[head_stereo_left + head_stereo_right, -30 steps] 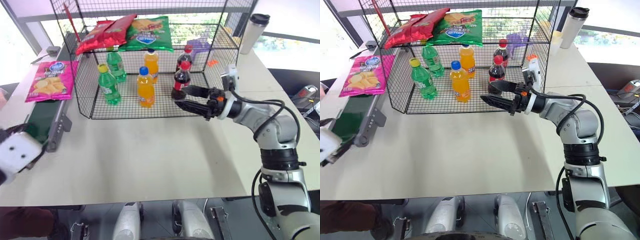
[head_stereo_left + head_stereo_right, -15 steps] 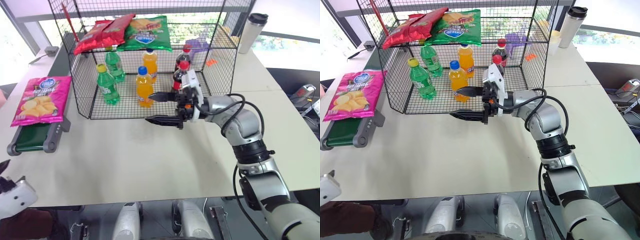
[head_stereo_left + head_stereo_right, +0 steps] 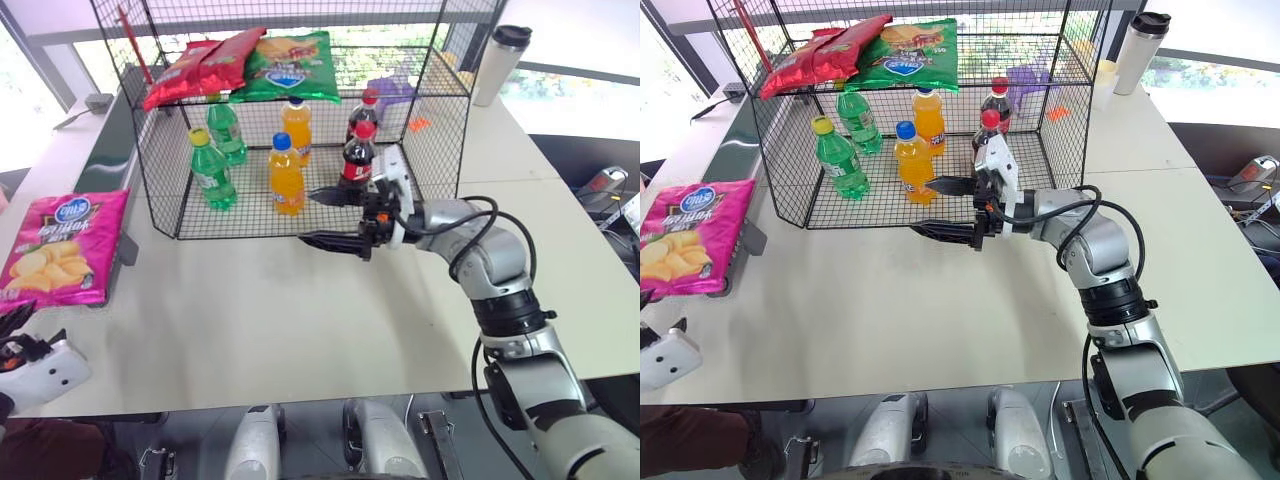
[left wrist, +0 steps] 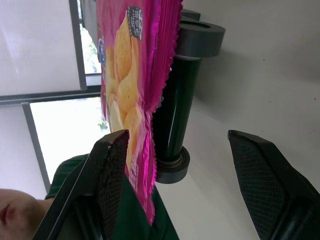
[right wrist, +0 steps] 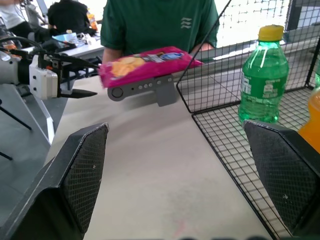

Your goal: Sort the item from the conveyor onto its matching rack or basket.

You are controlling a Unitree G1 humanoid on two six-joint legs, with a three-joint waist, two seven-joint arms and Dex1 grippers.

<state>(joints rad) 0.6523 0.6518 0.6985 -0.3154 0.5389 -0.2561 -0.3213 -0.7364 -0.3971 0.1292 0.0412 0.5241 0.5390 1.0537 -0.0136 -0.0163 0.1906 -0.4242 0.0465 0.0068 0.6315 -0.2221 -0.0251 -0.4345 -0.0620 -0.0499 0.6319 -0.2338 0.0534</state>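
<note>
I saw the magenta-pink snack bag [image 3: 58, 246] lying flat and shiny at the frame's left, yellow chips pictured. The left gripper [image 4: 190, 185] was part open and the right gripper [image 3: 322, 219] gaped wide, both empty.

The magenta-pink snack bag [image 3: 58, 246] lies flat, picture side up (yellow chips, small blue logo), overhanging the rounded near end of the dark-green conveyor [image 4: 172, 107]. Beside it stands the black wire cage [image 3: 165, 185], well apart from the bag.

The right arm [image 3: 500, 270] is silver-grey with black joint rings and looped black cables; its gripper [image 3: 330, 217] has black fingers on a white block.
</note>
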